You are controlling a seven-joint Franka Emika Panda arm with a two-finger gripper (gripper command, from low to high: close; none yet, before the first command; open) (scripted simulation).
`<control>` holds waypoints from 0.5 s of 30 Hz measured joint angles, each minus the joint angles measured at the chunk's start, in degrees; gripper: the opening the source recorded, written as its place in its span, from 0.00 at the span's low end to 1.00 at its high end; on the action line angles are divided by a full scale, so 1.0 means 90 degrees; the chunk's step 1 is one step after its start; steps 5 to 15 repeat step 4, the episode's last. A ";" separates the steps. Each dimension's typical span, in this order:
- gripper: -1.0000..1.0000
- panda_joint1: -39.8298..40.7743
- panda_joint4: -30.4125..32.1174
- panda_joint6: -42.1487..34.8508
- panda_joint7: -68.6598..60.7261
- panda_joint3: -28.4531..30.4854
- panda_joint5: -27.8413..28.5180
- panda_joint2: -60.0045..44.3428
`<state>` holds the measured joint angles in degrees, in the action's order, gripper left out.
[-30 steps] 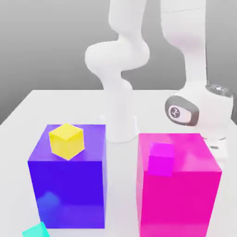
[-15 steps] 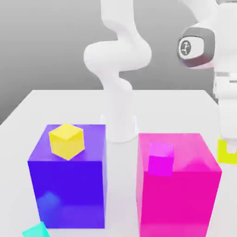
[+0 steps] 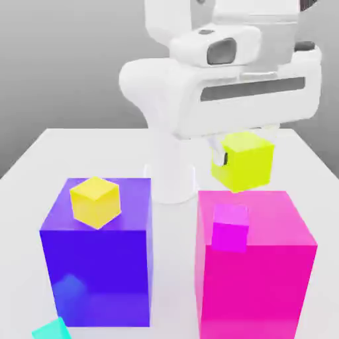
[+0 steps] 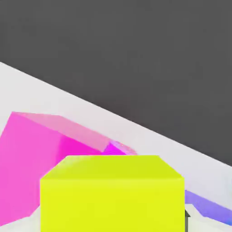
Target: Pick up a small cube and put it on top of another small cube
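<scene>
Lime cube: the small lime cube hung in the air under the hand, above the far edge of the big pink block and clear of its top, tilted a little.
Gripper: the gripper sat just over the lime cube in the exterior view; a thin pale finger showed against the cube's side toward that view's left, and the jaws were closed on the cube, holding it off every surface.
Exterior view alone: the white arm and its base post, the white table, the big purple block, the small yellow cube resting on the purple block's top, the small magenta cube resting on the pink block's top near its front edge, and a small teal cube on the table at the purple block's front corner.
Hand view alone: the lime cube seen close, with its flat top face and one broad side; beyond it the pink block, a sliver of the magenta cube just over the lime cube's top edge, a strip of the purple block, the table and a dark backdrop.
Count, big blocks: two, one purple and one pink, side by side and apart.
Count, small cubes: four, lime, yellow, magenta and teal.
Count, arms: one.
</scene>
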<state>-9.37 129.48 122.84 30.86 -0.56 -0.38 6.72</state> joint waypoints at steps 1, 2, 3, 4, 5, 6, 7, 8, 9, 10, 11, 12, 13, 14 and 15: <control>1.00 0.0000 0.0000 0.0000 0.0000 0.0000 0.0000 0.0000; 1.00 0.0000 0.0000 0.0000 0.0000 0.0000 0.0000 0.0000; 1.00 0.0000 0.0000 0.0000 0.0000 0.0000 0.0000 0.0000; 1.00 0.0000 0.0000 0.0000 0.0000 0.0000 0.0000 0.0000; 1.00 0.0000 0.0000 0.0000 0.0000 0.0000 0.0000 0.0000; 1.00 0.0000 0.0000 0.0000 0.0000 0.0000 0.0000 0.0000; 1.00 0.0000 0.0000 0.0000 0.0000 0.0000 0.0000 0.0000; 1.00 0.0000 0.0000 0.0000 0.0000 0.0000 0.0000 0.0000; 1.00 0.0000 0.0000 0.0000 0.0000 0.0000 0.0000 0.0000; 1.00 0.0000 0.0000 0.0000 0.0000 0.0000 0.0000 0.0000; 1.00 0.0000 0.0000 0.0000 0.0000 0.0000 0.0000 0.0000; 1.00 0.0000 0.0000 0.0000 0.0000 0.0000 0.0000 0.0000; 1.00 0.0000 0.0000 0.0000 0.0000 0.0000 0.0000 0.0000; 1.00 0.0000 0.0000 0.0000 0.0000 0.0000 0.0000 0.0000; 1.00 0.0000 0.0000 0.0000 0.0000 0.0000 0.0000 0.0000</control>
